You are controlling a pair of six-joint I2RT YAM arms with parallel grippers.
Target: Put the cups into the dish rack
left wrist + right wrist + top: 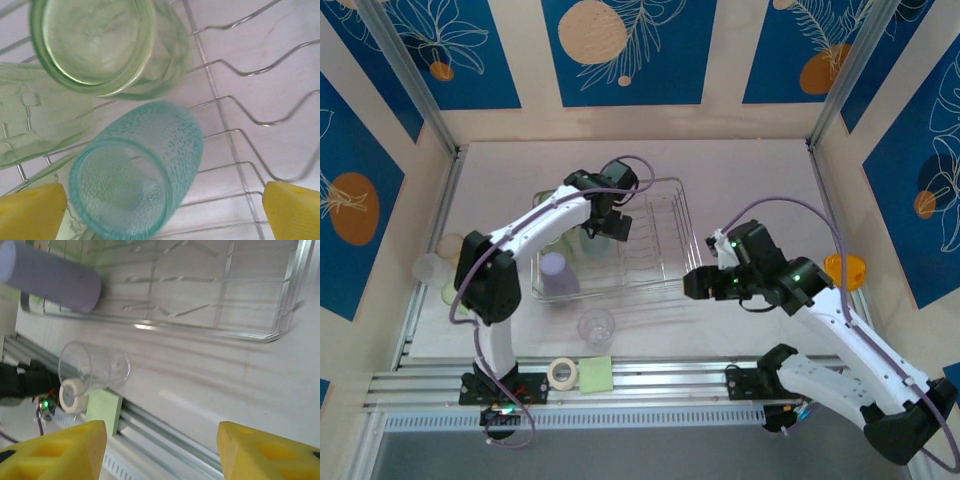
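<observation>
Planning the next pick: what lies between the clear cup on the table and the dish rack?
Only bare table separates the clear cup from the dish rack, its near rim, in the right wrist and top views.

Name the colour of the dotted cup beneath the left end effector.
The cup is teal, translucent; best in the left wrist view.

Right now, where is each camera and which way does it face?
Top external: high behind the robot, facing down on the table; left arm, right arm show.
Left wrist: on the left arm, facing down at the teal cup in the dish rack; open left gripper shows.
Right wrist: on the right arm, facing the clear cup on the table; right gripper shows.
Shared: top and right wrist show the lavender cup.
</observation>
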